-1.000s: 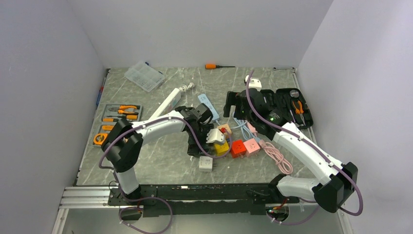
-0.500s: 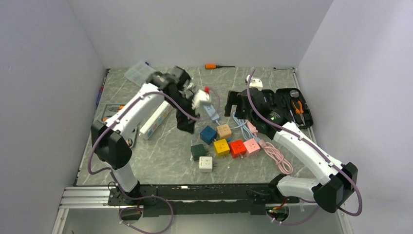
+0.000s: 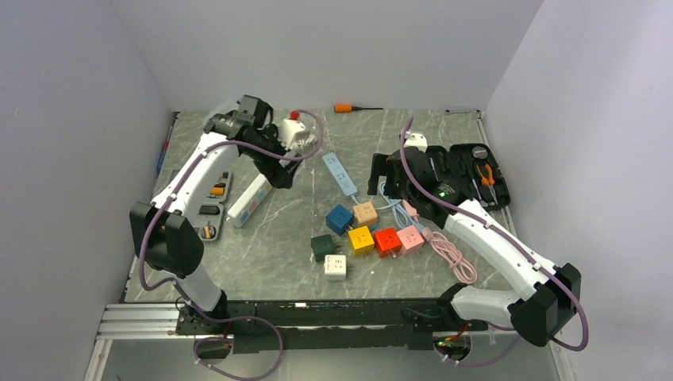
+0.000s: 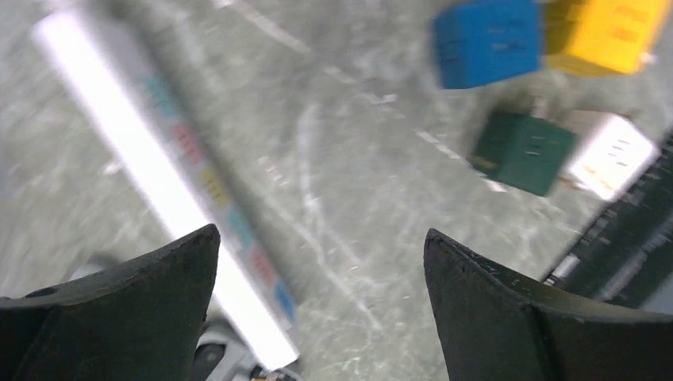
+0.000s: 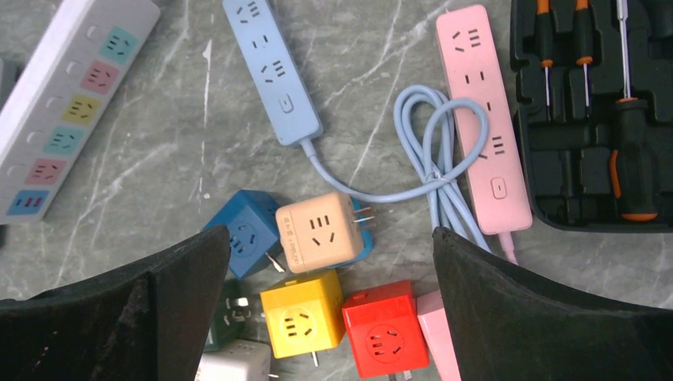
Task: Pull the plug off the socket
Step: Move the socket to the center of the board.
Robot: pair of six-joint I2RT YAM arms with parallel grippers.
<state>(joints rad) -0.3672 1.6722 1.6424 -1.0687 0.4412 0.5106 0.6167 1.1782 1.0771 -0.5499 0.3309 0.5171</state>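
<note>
The right pincer [image 5: 329, 246] is matt black, the yellow cube [image 5: 298, 311] glossy plastic

No readable text, brand or number is showing anywhere. The white power strip [image 5: 67, 95], blue strip [image 5: 270, 67], pink strip [image 5: 484, 111] and socket cubes [image 5: 298, 317] are displaying slots.

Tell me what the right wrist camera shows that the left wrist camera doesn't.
Only the right wrist view: the pink power strip, the light blue strip, the beige cube, the red cube and the black tool case. Only the left wrist view: a dark ribbed part at its right edge, too blurred to name. Both: the long white strip, the blue cube, yellow cube, dark green cube and white cube on the marble table.
</note>
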